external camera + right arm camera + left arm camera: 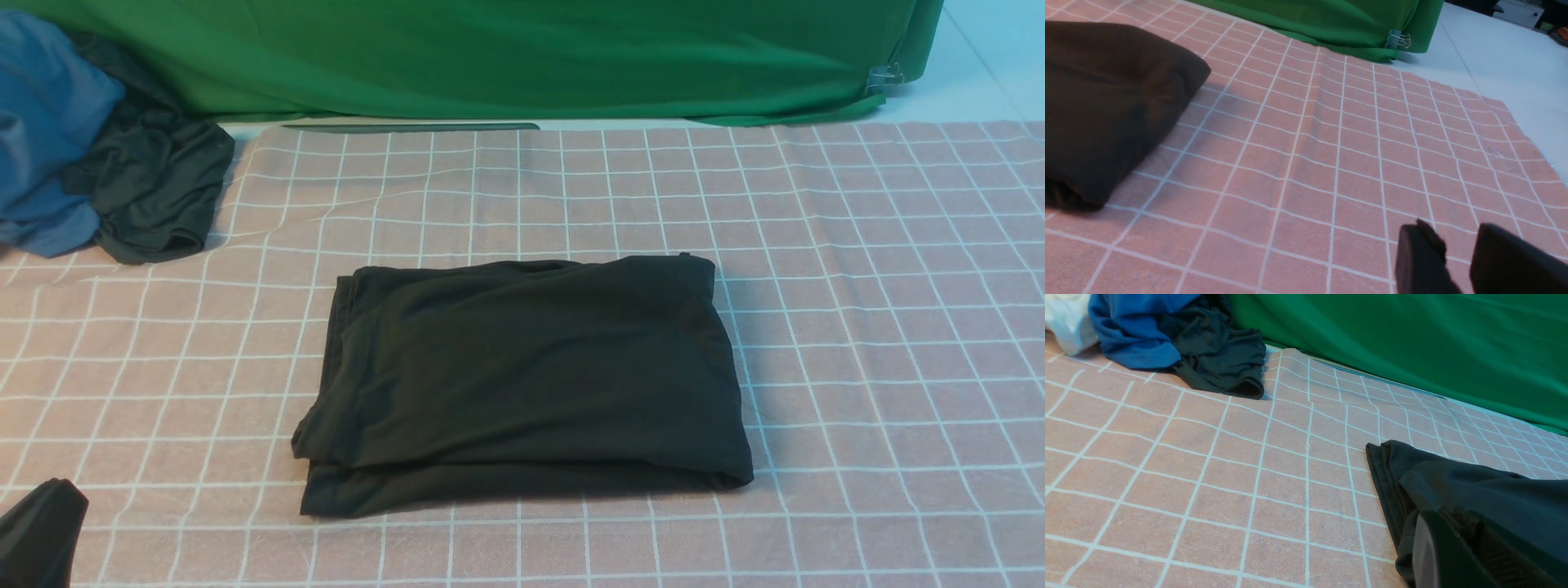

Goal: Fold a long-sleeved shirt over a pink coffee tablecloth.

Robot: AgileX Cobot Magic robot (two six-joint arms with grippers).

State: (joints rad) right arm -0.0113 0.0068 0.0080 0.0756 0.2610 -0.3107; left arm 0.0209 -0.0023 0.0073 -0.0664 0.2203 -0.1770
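Observation:
The long-sleeved shirt (522, 384) lies folded into a thick black rectangle in the middle of the pink coffee tablecloth (857, 286). Its logo is hidden. My left gripper (41, 531) shows as a black tip at the near left corner, well apart from the shirt. In the left wrist view that gripper (1447, 516) is shut with nothing in it, and the shirt (1474, 486) lies beyond it. My right gripper (1455, 237) hovers over bare pink cloth (1331, 163), jaws apart and empty, off to the side of the shirt (1106, 102). It is out of the front view.
A blue garment (41, 122) and a smaller dark green-black garment (155, 188) are bunched at the far left. A bright green cloth (490, 57) hangs along the back, held by a binder clip (886, 77). Bare white tabletop (980, 65) shows at the far right.

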